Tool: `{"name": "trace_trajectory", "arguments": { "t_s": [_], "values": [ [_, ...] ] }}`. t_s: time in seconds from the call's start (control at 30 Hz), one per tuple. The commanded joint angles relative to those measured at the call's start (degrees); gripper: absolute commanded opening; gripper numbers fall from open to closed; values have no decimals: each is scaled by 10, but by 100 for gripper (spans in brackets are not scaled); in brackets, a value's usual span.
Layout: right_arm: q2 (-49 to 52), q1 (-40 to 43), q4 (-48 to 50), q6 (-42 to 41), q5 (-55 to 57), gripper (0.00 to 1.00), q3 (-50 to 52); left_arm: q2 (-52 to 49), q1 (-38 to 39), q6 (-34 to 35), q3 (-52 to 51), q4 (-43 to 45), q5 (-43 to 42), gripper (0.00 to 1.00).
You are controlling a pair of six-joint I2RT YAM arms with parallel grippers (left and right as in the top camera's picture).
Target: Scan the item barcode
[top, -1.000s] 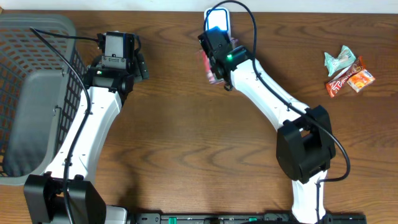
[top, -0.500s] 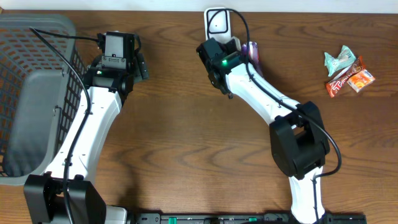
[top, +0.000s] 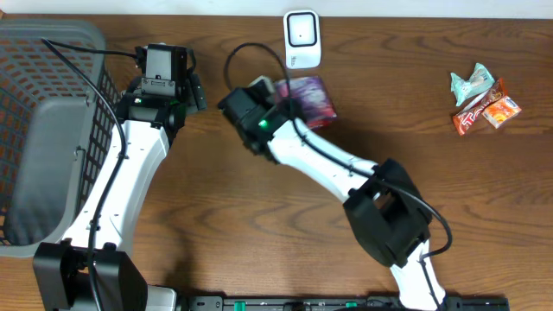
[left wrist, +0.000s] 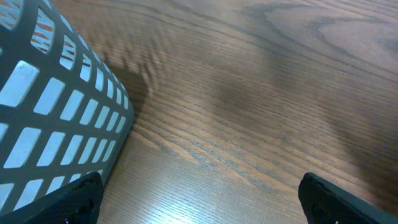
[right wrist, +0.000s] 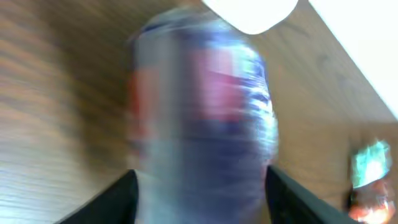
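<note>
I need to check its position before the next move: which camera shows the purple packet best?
Overhead. The purple packet is sharp there, in the air at the right gripper, just below the scanner. The right wrist view is filled by the packet, but badly motion-blurred. The left wrist view shows only the basket and wood, no packet.

Overhead: we see even light, sharp detail, soft shadows on table (top: 233, 233). Right wrist: heavy blur, packet (right wrist: 202, 118) smeared, blown-out white top right. Left wrist: basket (left wrist: 56, 124) sharp, far wood softer.

Basket (top: 60, 33) far left; scanner (top: 301, 37) top centre, packet (top: 309, 99) just below; snacks (top: 481, 102) far right.
</note>
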State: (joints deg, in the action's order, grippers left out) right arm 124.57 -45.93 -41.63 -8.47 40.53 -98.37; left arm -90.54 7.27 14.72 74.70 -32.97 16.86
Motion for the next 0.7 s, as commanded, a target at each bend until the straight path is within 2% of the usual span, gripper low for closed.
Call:
{"name": "trace_trajectory", "arguments": {
  "t_s": [0.0,0.4,0.53,0.67],
  "values": [
    [4,-2,15,-5,-15,68,1,-1,-1,-7,3,0,7,99],
    [-18,50,14,-9,-39,76,1,-1,-1,-7,3,0,7,99],
    [-21,107,16,-9,-196,79,1,-1,-1,-7,3,0,7,99],
    [-21,191,21,-9,-457,79,1,-1,-1,-7,3,0,8,99]
  ]
}}
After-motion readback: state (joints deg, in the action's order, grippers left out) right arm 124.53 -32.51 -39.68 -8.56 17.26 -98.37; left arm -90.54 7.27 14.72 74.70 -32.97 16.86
